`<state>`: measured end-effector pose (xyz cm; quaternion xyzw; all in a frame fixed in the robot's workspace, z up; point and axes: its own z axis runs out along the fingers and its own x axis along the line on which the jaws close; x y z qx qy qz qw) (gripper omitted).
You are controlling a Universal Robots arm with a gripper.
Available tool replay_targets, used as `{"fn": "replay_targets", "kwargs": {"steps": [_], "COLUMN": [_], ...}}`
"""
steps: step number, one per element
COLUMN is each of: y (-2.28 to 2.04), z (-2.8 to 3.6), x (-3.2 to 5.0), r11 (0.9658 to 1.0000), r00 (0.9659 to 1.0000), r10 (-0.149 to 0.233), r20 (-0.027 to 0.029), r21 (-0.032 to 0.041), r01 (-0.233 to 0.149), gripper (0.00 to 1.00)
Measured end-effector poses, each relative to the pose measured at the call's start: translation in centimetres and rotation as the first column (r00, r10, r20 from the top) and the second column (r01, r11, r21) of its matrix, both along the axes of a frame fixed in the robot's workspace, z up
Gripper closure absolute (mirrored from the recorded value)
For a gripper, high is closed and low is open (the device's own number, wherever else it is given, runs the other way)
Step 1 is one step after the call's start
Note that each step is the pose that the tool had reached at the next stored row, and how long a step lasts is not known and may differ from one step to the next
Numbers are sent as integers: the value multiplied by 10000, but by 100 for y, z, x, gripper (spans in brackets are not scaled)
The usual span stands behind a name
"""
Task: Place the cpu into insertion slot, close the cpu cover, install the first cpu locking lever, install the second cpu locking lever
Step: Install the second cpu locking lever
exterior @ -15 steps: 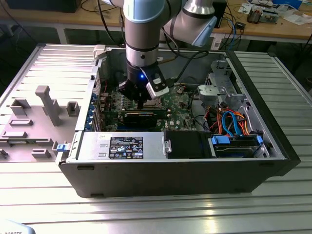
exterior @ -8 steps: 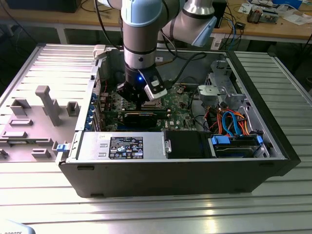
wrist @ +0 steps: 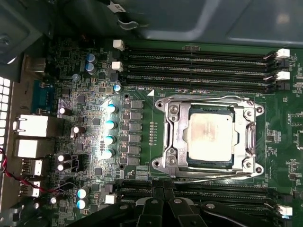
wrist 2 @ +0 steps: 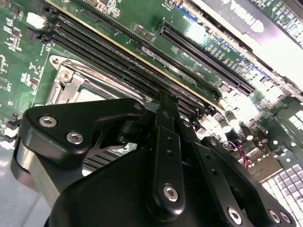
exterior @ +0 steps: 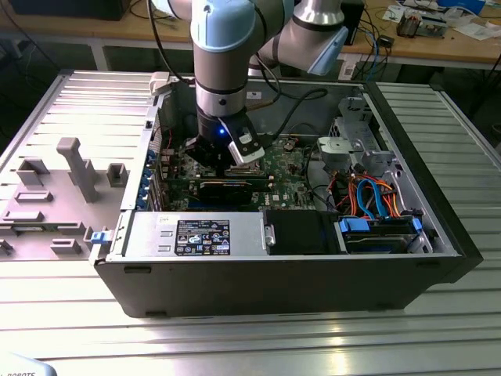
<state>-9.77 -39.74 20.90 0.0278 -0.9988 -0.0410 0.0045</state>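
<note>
Motherboard work is the matter at hand, and the green motherboard (wrist: 94, 142) lies flat inside the open computer case (exterior: 438, 235), which sits on the ribbed metal surface (exterior: 235, 337). Over the board the arm (exterior: 223, 70) reaches down into the case. On the board, the insertion slot (wrist: 163, 137) sits between two banks of long black memory slots (wrist: 199, 64). Within that slot the cpu cover (wrist: 173, 135) lies down flat around the cpu (wrist: 209, 135), whose silver-grey top shows through the cover's window, so the chip is seated and the cover looks closed. Thin wire locking levers (wrist: 203, 100) run along the cover's two edges nearest the memory banks; whether either is hooked home I cannot tell.

The pincer (wrist: 163, 187) hangs just above the board, beside the slot's edge, its black fingers (wrist 2: 166, 118) drawn together with nothing between them.

As a judgement, the risk is a slip at the levers. A thin springy wire pressed off-centre could skid from the fingertips and snap back, or the tips could strike the memory slots close beside the socket.

The first wrist view looks straight down on the socket and shows chip, cover and levers whole. The second wrist view shows the fingers closely, with the slot's corner (wrist 2: 64, 85) half hidden behind them. The exterior view shows the arm's reach into the case and a grey parts tray (exterior: 55, 196) beside it.
</note>
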Motion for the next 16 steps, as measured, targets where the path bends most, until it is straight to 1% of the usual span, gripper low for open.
{"fn": "replay_targets", "kwargs": {"steps": [1,2,12,16], "y": [2,2,1,2], "z": [-18,-20,-23,-29], "x": [0,-1,-1,-4], "r11": [10000,10000,10000,10000], "r00": [10000,10000,10000,10000], "r10": [1,0,1,1], "r20": [0,1,0,0], "r21": [26,30,40,59], "r01": [-1,0,-1,-1], "gripper": [89,89,89,89]}}
